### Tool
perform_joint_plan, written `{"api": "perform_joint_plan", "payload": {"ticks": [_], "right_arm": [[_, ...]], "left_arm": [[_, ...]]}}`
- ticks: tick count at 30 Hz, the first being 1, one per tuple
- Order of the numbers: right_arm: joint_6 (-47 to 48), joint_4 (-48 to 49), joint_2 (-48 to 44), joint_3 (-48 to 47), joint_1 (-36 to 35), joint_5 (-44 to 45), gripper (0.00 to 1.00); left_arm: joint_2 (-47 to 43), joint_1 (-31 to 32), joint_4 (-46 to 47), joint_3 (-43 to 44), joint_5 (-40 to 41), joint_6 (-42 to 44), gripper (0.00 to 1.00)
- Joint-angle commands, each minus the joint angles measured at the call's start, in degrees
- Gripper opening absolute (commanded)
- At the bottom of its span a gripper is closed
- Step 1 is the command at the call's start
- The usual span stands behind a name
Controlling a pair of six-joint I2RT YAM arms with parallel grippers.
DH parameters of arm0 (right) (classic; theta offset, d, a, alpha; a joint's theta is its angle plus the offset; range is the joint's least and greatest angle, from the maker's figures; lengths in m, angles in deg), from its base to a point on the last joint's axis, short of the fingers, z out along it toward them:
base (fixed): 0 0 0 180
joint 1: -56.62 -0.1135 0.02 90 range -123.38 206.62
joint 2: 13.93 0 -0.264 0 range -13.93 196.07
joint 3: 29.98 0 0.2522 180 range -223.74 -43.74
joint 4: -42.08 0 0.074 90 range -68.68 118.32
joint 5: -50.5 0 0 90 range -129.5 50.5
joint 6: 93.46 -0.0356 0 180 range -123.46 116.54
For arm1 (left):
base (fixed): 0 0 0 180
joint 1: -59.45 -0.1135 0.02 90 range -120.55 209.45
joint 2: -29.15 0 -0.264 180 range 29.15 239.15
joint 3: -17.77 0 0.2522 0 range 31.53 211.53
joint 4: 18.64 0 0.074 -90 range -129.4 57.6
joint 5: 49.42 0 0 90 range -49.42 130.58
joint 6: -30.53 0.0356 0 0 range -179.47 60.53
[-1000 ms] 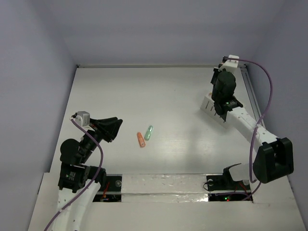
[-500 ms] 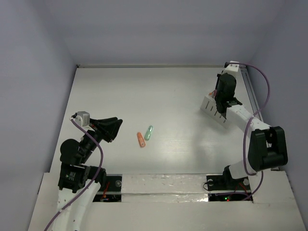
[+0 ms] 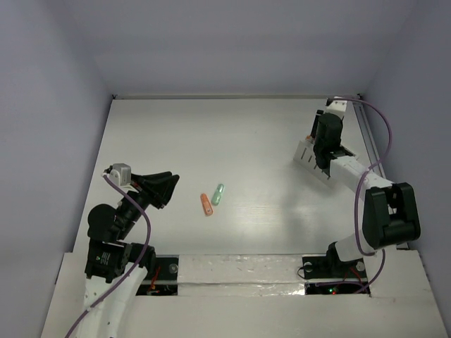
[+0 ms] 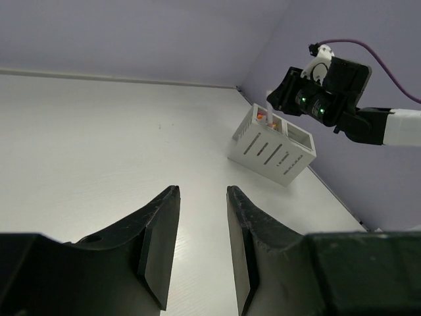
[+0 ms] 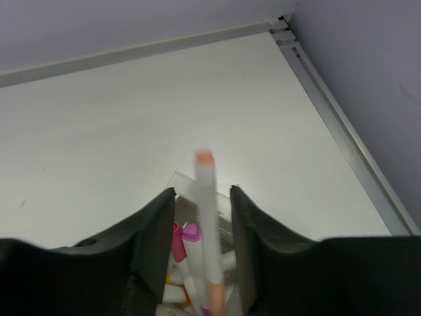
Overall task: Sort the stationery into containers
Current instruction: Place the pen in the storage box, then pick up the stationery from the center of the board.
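Observation:
A stubby orange marker and a mint-green one lie side by side on the table, right of my left gripper. That gripper is open with nothing between its fingers. The white ribbed container stands at the far right. My right gripper hovers directly over the container's rim, jaws open. A blurred white pen with orange ends stands loose between them, with a gap on each side. Pink-capped pens stand in the box below.
A metal rail runs along the table's right edge beside the container, next to the purple wall. The right arm's purple cable loops above that edge. The back wall closes the far side.
My right gripper has opened and let go of the orange-tipped white pen over the container; its arm shifted slightly downward. The left arm and the two markers are unmoved.

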Motion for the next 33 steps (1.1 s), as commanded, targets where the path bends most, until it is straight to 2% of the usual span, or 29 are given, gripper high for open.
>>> {"api": "perform_joint_plan", "payload": {"ticks": [1,3,5,7,9,10,11,12,13,15,17,18,20,21,23,24,25,27,33], "right_arm": [[-4.6,-0.4,-3.7,0.0,-0.1,-2.8,0.47],[-5.8,-2.3,-5.9,-0.8,-0.1,-3.5,0.49],[-6.7,-2.7,-7.6,-1.2,-0.1,-4.4,0.58],[-9.3,-4.6,-10.1,-2.0,-0.8,-4.9,0.58],[-11.4,-7.4,-12.4,-2.0,-2.9,-5.1,0.47],[-12.9,-7.9,-14.8,-1.4,-6.4,-6.0,0.25],[-13.4,-9.5,-15.6,-0.9,-8.7,-6.5,0.09],[-14.3,-11.0,-16.0,-0.6,-11.3,-6.9,0.0],[-16.0,-12.7,-15.9,-0.6,-16.8,-8.0,0.0],[-18.3,-17.7,-13.5,-0.6,-21.9,-9.7,0.0],[-21.4,-22.7,-10.4,-1.6,-25.9,-15.1,0.0],[-21.8,-24.1,-6.9,-2.3,-30.4,-15.4,0.0],[-22.6,-27.5,-3.3,-5.2,-34.6,-13.2,0.0],[-23.3,-28.0,-1.7,-6.1,-38.1,-12.6,0.02],[-25.3,-29.4,2.7,-9.0,-40.7,-12.8,0.37],[-26.9,-30.1,5.8,-9.9,-42.9,-12.1,0.58],[-27.5,-30.2,7.1,-10.7,-43.9,-11.3,0.64],[-28.9,-31.0,10.1,-13.4,-45.2,-10.5,0.7],[-34.4,-32.4,18.9,-17.8,-48.1,-9.5,0.71]], "left_arm": [[-0.3,0.3,2.6,1.4,-0.7,0.2,0.31],[-0.7,0.3,2.7,1.4,-0.6,0.2,0.32],[-0.6,0.3,2.6,1.4,-0.4,0.0,0.32],[-0.4,0.3,2.7,1.4,-0.5,0.0,0.32],[-0.6,0.3,2.7,1.3,-0.6,0.0,0.31],[-0.8,0.3,2.7,1.3,-0.5,0.0,0.31],[-1.0,0.3,2.7,1.3,-0.3,0.0,0.31],[-0.9,0.3,2.7,1.3,-0.2,-0.1,0.31],[-0.8,0.3,2.6,1.3,-0.3,-0.1,0.31],[-0.4,0.3,2.6,1.4,-0.6,0.0,0.31],[-0.4,0.3,2.8,1.3,-0.7,0.1,0.28],[-0.4,0.3,2.8,1.3,-0.7,0.1,0.26],[-0.1,0.3,2.8,1.3,-0.8,0.1,0.22],[-0.1,0.3,2.7,1.4,-0.7,0.2,0.21],[-0.5,0.3,2.7,1.4,-0.7,0.1,0.16],[-0.7,0.3,2.5,1.3,-0.3,0.2,0.14],[-0.7,0.3,2.5,1.4,-0.2,0.1,0.12],[-0.4,0.3,2.3,1.5,-0.2,0.3,0.12],[-0.4,0.8,2.3,1.5,-0.4,0.4,0.12]]}}
